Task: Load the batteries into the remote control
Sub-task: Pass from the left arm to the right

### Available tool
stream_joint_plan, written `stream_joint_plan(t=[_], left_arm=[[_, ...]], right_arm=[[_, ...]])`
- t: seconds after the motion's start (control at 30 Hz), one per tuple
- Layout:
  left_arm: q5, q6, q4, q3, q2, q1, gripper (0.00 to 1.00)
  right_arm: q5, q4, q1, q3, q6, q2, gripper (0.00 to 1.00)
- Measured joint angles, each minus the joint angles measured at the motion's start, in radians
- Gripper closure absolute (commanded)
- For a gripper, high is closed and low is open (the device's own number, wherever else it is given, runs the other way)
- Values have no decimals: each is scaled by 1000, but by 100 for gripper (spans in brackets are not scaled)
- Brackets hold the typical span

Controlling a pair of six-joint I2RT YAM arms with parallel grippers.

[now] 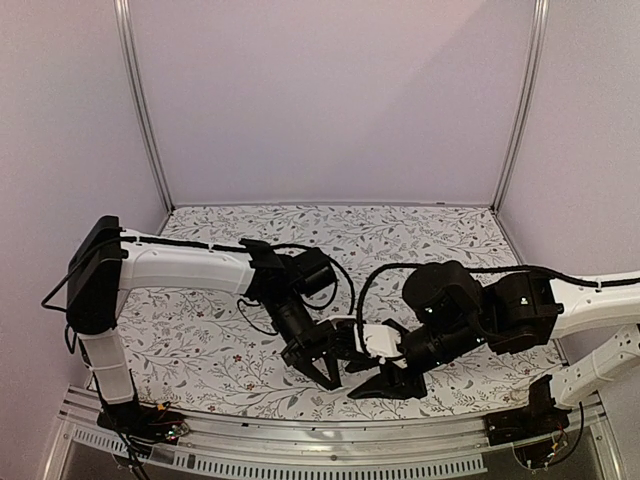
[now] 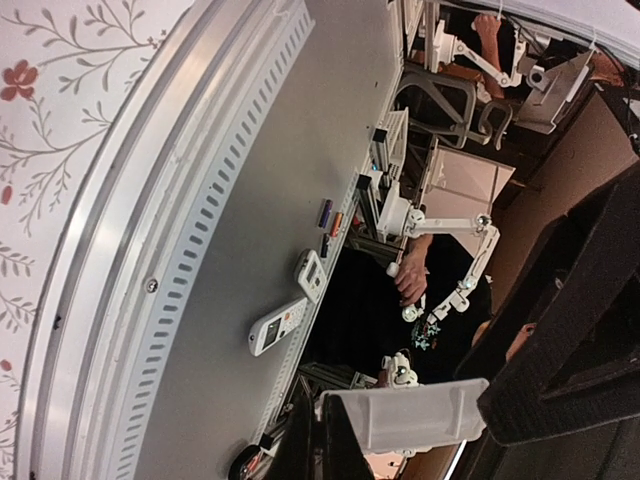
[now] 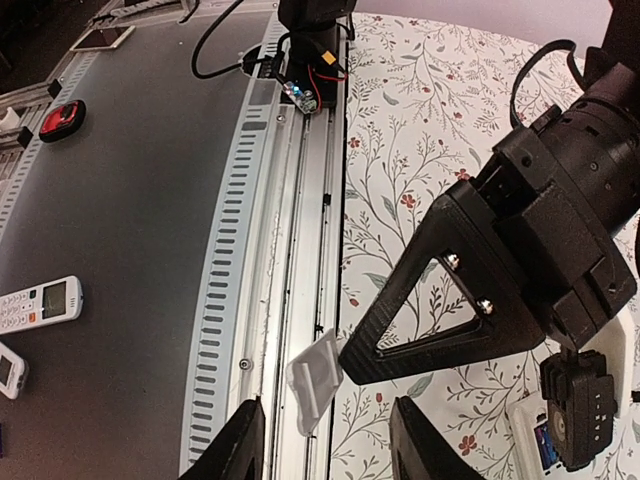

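Closing-up step, as I read it: left gripper clenched on thin white cover plate above near desk edge, right gripper spread and empty, remote control between the wrists, blue battery apparently in its bay (black one not visible); next, pass plate from left gripper to right

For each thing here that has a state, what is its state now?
remote control: bay uncovered, facing up.
blue battery: seated in the bay.
black battery: not in view.
left gripper: shut, holding the battery cover.
right gripper: open, holding nothing.
battery cover: off the remote control, at the left gripper's fingertip.
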Motion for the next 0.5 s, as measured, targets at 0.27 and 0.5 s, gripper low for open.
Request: stream_joint_plan(t=[0.27, 0.5], left_arm=[[10, -3, 1, 0, 2, 0, 100], [15, -4, 3, 3, 7, 0, 100]], right_arm=[[0, 0, 6, 10, -24, 21, 74], [-1, 0, 16, 31, -39, 49, 92]])
